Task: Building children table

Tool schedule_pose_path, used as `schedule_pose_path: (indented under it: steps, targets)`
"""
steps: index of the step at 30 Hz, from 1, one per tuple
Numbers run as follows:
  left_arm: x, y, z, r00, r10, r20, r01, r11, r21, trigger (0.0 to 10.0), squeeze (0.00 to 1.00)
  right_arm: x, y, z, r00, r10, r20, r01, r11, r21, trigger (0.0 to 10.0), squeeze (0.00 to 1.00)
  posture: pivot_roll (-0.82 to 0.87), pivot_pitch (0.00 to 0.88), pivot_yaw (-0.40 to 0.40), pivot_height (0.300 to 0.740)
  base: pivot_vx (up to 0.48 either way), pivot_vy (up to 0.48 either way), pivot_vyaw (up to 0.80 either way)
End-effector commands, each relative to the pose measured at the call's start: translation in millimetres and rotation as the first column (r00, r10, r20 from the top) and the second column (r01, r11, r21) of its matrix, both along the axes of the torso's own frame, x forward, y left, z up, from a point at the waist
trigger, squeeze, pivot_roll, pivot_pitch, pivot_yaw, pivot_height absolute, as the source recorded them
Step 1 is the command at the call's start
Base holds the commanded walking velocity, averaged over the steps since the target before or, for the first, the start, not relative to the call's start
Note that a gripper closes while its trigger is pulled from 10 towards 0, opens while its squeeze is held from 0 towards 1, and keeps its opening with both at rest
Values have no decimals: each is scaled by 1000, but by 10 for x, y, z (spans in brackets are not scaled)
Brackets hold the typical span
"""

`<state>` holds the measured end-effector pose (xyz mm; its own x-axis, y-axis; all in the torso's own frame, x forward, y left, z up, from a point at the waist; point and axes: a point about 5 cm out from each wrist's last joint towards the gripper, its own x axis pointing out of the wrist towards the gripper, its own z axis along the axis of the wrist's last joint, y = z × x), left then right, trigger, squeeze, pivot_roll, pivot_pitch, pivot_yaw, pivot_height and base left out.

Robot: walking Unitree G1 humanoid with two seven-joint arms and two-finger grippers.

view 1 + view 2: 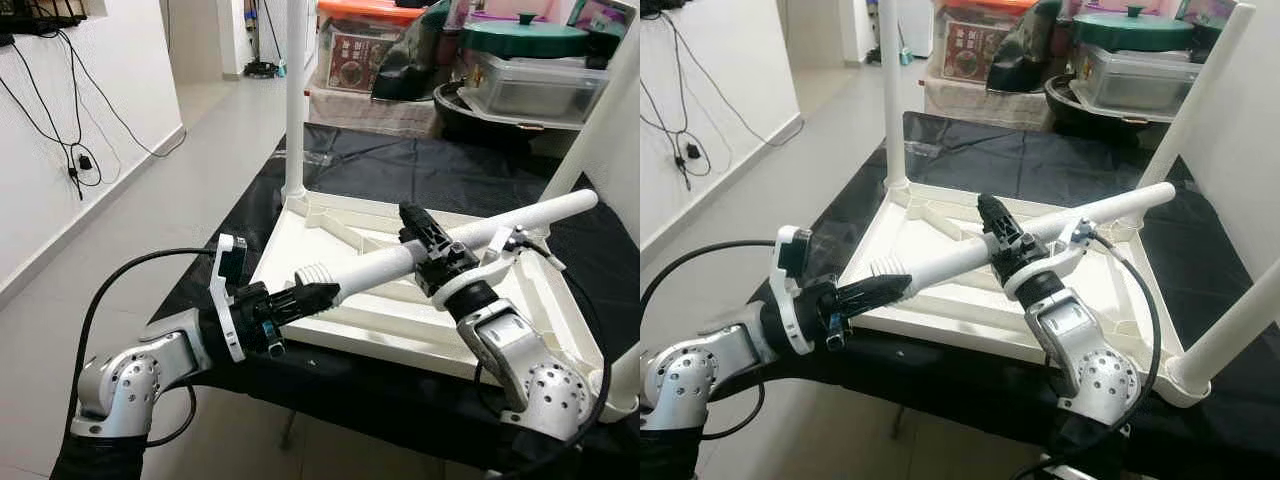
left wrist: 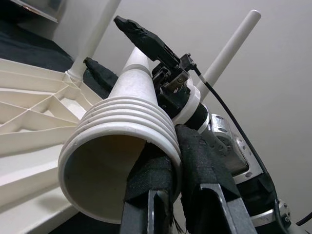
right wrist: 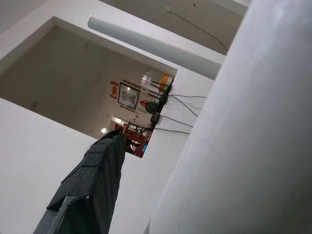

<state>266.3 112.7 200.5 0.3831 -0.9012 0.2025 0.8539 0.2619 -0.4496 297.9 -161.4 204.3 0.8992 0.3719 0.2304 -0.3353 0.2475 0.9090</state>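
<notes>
Left gripper (image 1: 318, 293) clamping table leg (image 1: 470, 239) end, right gripper (image 1: 428, 237) grasping midsection

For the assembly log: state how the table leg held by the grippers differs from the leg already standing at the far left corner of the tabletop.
The held leg lies slanted above the upturned tabletop, its ribbed end free; the fitted leg stands upright, seated in its corner socket. The held leg is gripped by the left gripper at the ribbed end and the right gripper mid-shaft; the fitted leg is untouched. Both are white round tubes.
</notes>
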Motion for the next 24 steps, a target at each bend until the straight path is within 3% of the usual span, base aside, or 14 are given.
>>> schedule_pose_path:
  steps: [1, 7, 8, 9, 10, 11, 24]
  targets:
    - [-47, -43, -16, 998, -55, -8, 55, 998, -4, 10000, 0, -19, 52, 30, 999, 36, 16, -36, 999, -13, 10000, 0, 133, 0, -115, 740, 0, 0, 0]
    - [-58, -44, -31, 998, -60, -11, 60, 998, 5, 10000, 0, -45, 92, 37, 998, 66, 25, -65, 998, -16, 10000, 0, 131, 0, -114, 740, 0, 0, 0]
    - [-59, -46, -36, 998, -60, -12, 60, 998, 7, 10000, 0, -50, 102, 37, 997, 70, 27, -70, 997, -16, 9569, 0, 131, 0, -114, 740, 0, 0, 0]
    - [-62, -51, -40, 998, -62, -13, 62, 998, 8, 10000, 0, -54, 109, 37, 997, 72, 29, -72, 997, -17, 3176, 0, 131, 0, -114, 740, 0, 0, 0]
    - [-62, -51, -40, 998, -62, -13, 62, 998, 8, 10000, 0, -54, 109, 37, 997, 72, 29, -72, 997, -17, 3176, 0, 131, 0, -114, 740, 0, 0, 0]
    - [-65, -56, -46, 998, -63, -14, 63, 998, 9, 10000, 0, -58, 114, 40, 997, 73, 33, -73, 997, -14, 0, 0, 131, 0, -114, 740, 0, 0, 0]
    - [-85, -59, -117, 997, -65, -46, 67, 997, 42, 10000, 0, -58, 90, 83, 997, 64, 48, -64, 998, -3, 0, 0, 130, 0, -114, 740, 0, 0, 0]
